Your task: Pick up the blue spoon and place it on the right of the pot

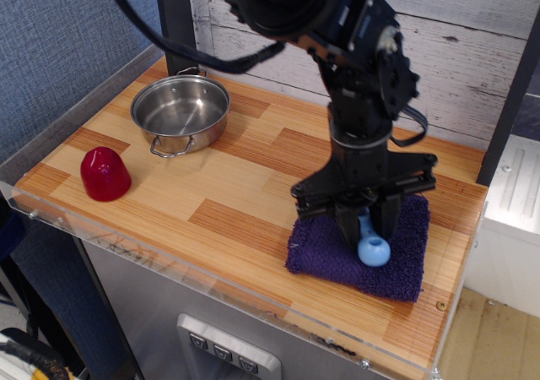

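My gripper [366, 225] is shut on the blue spoon [372, 247] over the dark blue towel [359, 248] at the front right of the table. Only the spoon's light-blue handle and its bulbous end with the hole show below the fingers [348, 224]; the grey bowl is hidden behind them. The spoon is still on the towel. The steel pot [180, 112] stands empty at the back left, far from the gripper.
A red dome-shaped object [105, 173] sits at the front left of the wooden table [219, 203]. A dark post [173, 21] stands behind the pot. A plank wall runs along the back. The table's front edge has a clear plastic lip.
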You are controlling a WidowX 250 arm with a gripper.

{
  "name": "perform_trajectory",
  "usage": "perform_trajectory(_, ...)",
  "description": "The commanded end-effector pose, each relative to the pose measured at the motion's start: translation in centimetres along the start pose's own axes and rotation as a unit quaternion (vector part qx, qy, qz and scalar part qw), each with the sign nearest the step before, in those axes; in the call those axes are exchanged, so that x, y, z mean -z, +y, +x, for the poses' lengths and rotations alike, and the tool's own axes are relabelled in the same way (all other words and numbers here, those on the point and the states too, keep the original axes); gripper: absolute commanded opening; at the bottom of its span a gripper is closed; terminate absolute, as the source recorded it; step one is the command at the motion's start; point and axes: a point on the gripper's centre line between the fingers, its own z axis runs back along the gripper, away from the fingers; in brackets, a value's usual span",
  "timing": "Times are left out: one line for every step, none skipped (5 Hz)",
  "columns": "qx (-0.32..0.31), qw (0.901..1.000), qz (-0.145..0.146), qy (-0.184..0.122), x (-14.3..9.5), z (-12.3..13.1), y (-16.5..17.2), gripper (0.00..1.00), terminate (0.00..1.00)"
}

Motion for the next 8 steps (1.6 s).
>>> perform_trajectory(-0.013,0.9977,-0.050,-0.044,-6.2,2.8,-0.5,0.00,0.00)
perform_trajectory(-0.026,0.9963,-0.046,-0.068,-7.4,4.9,0.2,0.00,0.00)
perform_trajectory(-0.043,0.9955,-0.043,-0.072,-7.4,7.2,1.2,0.00,0.00)
perform_trajectory(-0.066,0.9937,-0.036,-0.083,-7.2,10.2,2.2,0.00,0.00)
perform_trajectory(-0.087,0.9924,-0.027,-0.082,-6.3,12.4,3.1,0.00,0.00)
perform_trajectory(-0.100,0.9916,-0.015,-0.081,-5.2,13.9,3.9,0.00,0.00)
perform_trajectory(-0.110,0.9905,0.003,-0.083,-3.8,15.6,4.8,0.00,0.00)
perform_trajectory(-0.109,0.9908,0.012,-0.079,-2.6,15.5,4.8,0.00,0.00)
